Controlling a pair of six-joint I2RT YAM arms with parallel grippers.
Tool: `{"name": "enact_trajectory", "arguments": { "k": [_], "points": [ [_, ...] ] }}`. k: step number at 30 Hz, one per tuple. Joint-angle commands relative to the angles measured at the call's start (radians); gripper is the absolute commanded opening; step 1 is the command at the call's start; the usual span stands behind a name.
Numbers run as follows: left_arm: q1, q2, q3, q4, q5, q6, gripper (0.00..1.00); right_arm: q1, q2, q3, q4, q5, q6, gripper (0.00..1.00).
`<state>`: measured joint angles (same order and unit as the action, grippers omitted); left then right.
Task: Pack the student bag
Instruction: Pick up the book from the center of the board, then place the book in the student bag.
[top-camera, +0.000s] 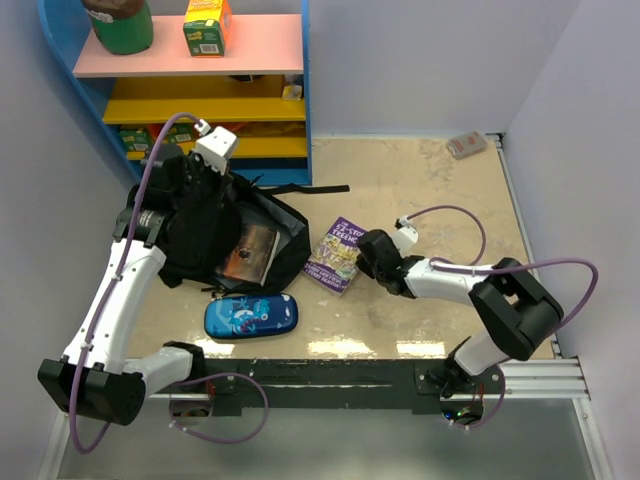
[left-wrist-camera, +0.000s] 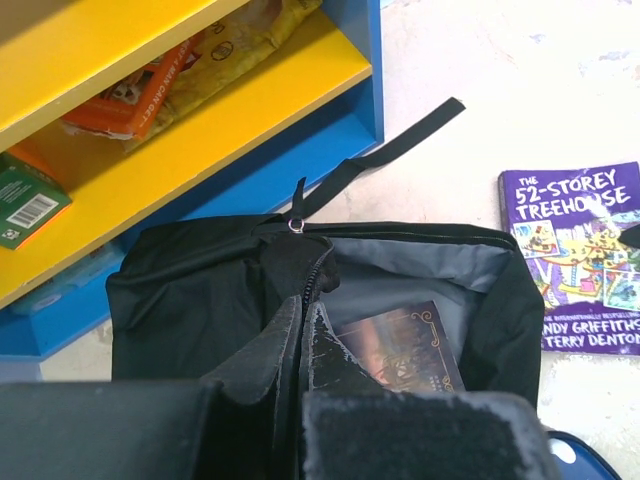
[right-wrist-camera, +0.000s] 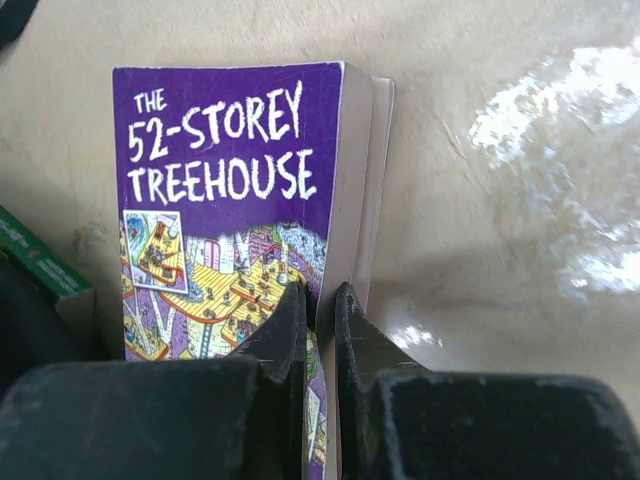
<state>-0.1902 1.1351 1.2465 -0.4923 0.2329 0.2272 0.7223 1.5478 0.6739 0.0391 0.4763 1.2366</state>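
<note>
The student bag (top-camera: 288, 230) lies on the table (top-camera: 420, 190) at the foot of the blue-and-yellow shelf unit (top-camera: 200, 110). Its zip mouth is open, with a dark-covered book (left-wrist-camera: 400, 345) inside. The left gripper (left-wrist-camera: 303, 315) sits over its far side, fingers closed to a sliver on fabric at the opening's edge. Just right of the bag lies a purple paperback (right-wrist-camera: 230, 150), and the right gripper (right-wrist-camera: 318, 300) is pinched on its right edge. A blue pencil case (top-camera: 250, 315) lies just in front of the bag.
</note>
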Motion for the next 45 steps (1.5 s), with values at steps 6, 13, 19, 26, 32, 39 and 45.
{"name": "enact_trajectory", "arguments": {
  "k": [6, 13, 19, 26, 32, 39, 45],
  "points": [
    [0.0, -0.017, -0.002, 0.101, 0.088, 0.001, 0.0, 0.005, -0.236, 0.004, -0.212, 0.005, -0.135, 0.0],
    [0.001, -0.023, -0.036, 0.107, 0.108, -0.002, 0.0, 0.023, -0.397, 0.084, -0.232, -0.008, -0.239, 0.0],
    [0.001, -0.031, -0.042, 0.11, 0.111, -0.005, 0.0, 0.057, -0.414, 0.248, -0.226, -0.07, -0.327, 0.0],
    [0.001, -0.034, -0.047, 0.115, 0.105, -0.008, 0.0, 0.161, -0.414, 0.433, -0.265, -0.065, -0.348, 0.0],
    [0.001, -0.029, -0.021, 0.107, 0.123, -0.015, 0.0, 0.241, -0.289, 0.492, -0.225, -0.094, -0.365, 0.0],
    [0.001, -0.029, 0.074, 0.049, 0.166, -0.011, 0.0, 0.269, -0.005, 0.582, -0.177, -0.14, -0.408, 0.0],
    [0.001, -0.028, 0.09, -0.041, 0.287, 0.044, 0.0, 0.27, 0.247, 0.759, -0.124, -0.149, -0.48, 0.0]
  ]
}}
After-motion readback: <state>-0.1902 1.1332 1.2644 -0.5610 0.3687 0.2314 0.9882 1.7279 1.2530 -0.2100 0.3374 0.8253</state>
